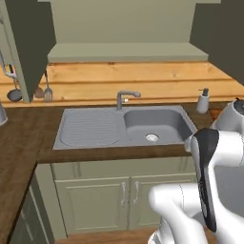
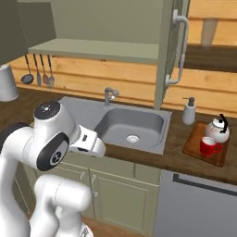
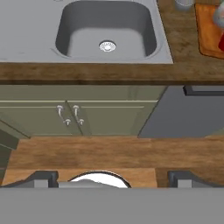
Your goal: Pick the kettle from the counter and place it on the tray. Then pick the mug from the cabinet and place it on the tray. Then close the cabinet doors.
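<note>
The white kettle (image 2: 217,131) and the red mug (image 2: 210,147) both stand on the reddish-brown tray (image 2: 196,144), on the counter (image 2: 178,155) right of the sink. In the hand view the tray (image 3: 205,30), mug (image 3: 221,41) and kettle (image 3: 218,15) sit at the upper right corner. The cabinet (image 2: 97,28) is open, its shelf (image 1: 126,52) bare. Its right door (image 2: 166,55) and left door (image 1: 28,43) both swing out. My gripper (image 3: 112,178) is open with nothing between its fingertips (image 3: 41,177). It is held out in front of the counter edge, far from the tray.
A grey sink (image 2: 132,125) with a tap (image 2: 109,95) is set in the worktop. A soap dispenser (image 2: 188,112) stands left of the tray. Utensils (image 2: 39,69) hang on the wall at left. Lower cabinet doors (image 3: 70,116) and a grey appliance front (image 2: 199,203) lie below.
</note>
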Controlling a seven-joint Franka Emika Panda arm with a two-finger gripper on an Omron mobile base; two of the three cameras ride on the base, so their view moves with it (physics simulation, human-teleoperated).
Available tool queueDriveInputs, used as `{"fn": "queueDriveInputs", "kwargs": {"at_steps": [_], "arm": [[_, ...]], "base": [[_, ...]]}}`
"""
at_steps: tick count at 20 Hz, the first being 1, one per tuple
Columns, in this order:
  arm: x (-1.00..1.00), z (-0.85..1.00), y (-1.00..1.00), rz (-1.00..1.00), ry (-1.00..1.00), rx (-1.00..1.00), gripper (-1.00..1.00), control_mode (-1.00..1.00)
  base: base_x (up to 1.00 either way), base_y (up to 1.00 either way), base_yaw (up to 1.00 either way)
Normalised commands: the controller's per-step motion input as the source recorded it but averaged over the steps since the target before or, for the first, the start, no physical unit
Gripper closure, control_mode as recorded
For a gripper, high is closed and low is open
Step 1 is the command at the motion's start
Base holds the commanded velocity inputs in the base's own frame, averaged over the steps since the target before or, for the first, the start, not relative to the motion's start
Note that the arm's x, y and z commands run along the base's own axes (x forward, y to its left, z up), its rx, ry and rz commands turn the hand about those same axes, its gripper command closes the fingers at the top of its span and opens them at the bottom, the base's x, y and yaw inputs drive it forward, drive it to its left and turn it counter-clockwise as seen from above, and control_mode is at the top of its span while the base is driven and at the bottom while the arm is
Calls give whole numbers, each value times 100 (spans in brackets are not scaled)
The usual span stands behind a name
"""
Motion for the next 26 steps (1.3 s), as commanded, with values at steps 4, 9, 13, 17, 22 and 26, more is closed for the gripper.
{"fn": "queueDriveInputs", "kwargs": {"at_steps": [4,9,13,17,22,26], "arm": [[0,0,0,0,0,0,-100,100],[0,0,0,0,0,0,-100,100],[0,0,0,0,0,0,-100,100],[0,0,0,0,0,0,-100,100],[0,0,0,0,0,0,-100,100],[0,0,0,0,0,0,-100,100]], "base": [[71,21,0],[48,2,0],[15,57,-6],[17,21,-2],[5,-2,-5],[0,0,-15]]}}
